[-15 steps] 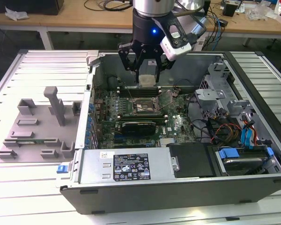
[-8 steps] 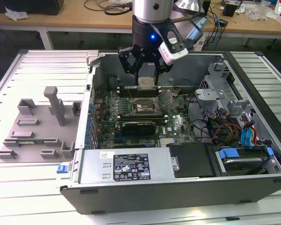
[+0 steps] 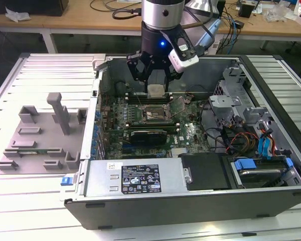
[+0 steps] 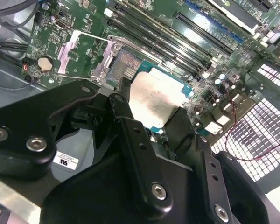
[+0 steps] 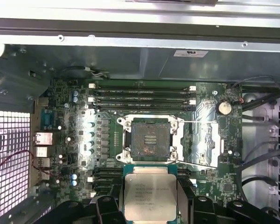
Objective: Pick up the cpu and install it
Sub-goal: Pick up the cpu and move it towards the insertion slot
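While I am hanging over the open computer case [image 3: 140,176], I am holding the cpu [image 5: 148,196] in my gripper [image 3: 156,88], the fingers [image 4: 179,123] clamped on two opposite edges of the chip. Its silvery top plate is facing up toward my wrist. The chip is riding clear above the motherboard [image 3: 140,131], touching nothing but my fingers. It is sitting near the socket [image 5: 150,140] and not yet in it. In the second wrist view it overlaps one side of the socket, so I cannot tell whether I am hanging squarely over it. The retention frame [image 5: 203,144] is lying swung open beside the socket, leaving the contact field bare. The grey tray [image 3: 35,143] is lying well apart, outside the case on the exterior view's left.

As I judge it, the pick-up is done and I am carrying the chip in for the install. Seating it is calling for care. The chip's square outline has to match the socket's outline, with the chip level and coming straight down. The release has to be gentle, because a tilted or shifted chip could catch the fine contacts or the open frame.
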Controlling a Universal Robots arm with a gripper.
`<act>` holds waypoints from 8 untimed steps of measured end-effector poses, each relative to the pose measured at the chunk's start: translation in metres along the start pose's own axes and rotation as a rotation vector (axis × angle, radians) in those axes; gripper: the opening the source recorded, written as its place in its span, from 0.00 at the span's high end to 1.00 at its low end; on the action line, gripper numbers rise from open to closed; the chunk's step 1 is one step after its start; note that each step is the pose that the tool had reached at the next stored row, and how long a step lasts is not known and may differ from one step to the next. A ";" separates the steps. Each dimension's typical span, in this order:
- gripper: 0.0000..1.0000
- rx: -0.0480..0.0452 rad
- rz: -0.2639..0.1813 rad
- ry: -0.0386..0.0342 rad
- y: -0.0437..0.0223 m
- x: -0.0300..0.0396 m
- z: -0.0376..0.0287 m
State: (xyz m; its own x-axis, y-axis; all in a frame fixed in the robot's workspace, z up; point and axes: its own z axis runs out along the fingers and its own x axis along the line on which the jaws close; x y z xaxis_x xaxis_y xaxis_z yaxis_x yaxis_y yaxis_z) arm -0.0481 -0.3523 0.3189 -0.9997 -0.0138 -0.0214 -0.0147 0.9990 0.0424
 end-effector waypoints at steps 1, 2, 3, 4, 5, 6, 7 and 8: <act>0.45 0.0000 0.000 0.0000 0.0005 0.0001 0.0021; 0.45 0.0000 0.000 0.0000 0.0006 0.0001 0.0039; 0.45 0.0000 0.000 0.0000 0.0005 0.0001 0.0052; 0.45 0.0003 0.000 0.0002 0.0004 0.0002 0.0062; 0.45 0.0001 0.000 0.0001 0.0004 0.0002 0.0063; 0.45 0.0000 0.000 0.0000 0.0005 0.0002 0.0064; 0.45 0.0000 0.000 -0.0001 0.0005 0.0002 0.0067; 0.45 -0.0004 0.000 -0.0003 0.0004 0.0002 0.0077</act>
State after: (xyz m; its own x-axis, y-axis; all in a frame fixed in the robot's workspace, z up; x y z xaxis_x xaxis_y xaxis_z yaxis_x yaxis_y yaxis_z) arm -0.0481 -0.3515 0.3112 -0.9997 -0.0138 -0.0216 -0.0147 0.9990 0.0428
